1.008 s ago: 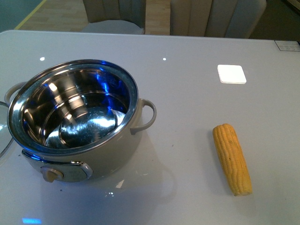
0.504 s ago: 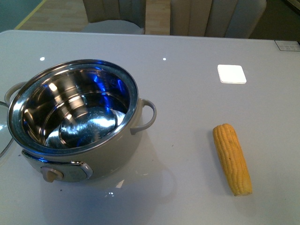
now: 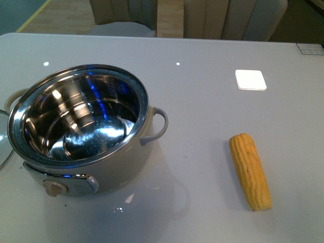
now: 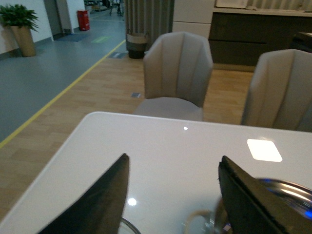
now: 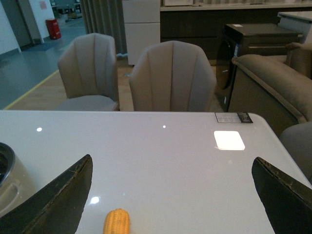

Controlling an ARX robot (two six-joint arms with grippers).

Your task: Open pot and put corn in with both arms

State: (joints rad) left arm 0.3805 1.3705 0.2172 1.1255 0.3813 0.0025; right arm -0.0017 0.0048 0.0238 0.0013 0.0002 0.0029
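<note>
The cream pot (image 3: 81, 126) stands open at the left of the white table, its shiny steel inside bare, its beige knob (image 3: 54, 188) facing me. A glass lid edge (image 3: 4, 147) lies just left of it. The yellow corn (image 3: 250, 170) lies on the table at the right, well apart from the pot. Neither arm shows in the front view. My left gripper (image 4: 173, 163) is open above the table, with the pot's rim (image 4: 292, 187) and a loop handle (image 4: 197, 219) near one finger. My right gripper (image 5: 170, 168) is open and empty, with the corn's tip (image 5: 117, 222) between its fingers, nearer one.
Grey chairs (image 3: 124, 12) stand behind the table's far edge. A card (image 3: 310, 48) lies at the far right edge of the table. A bright ceiling-light reflection (image 3: 250, 79) shows on the table beyond the corn.
The blue reflections inside the pot have shifted and dimmed. The pot and the corn have not moved.
</note>
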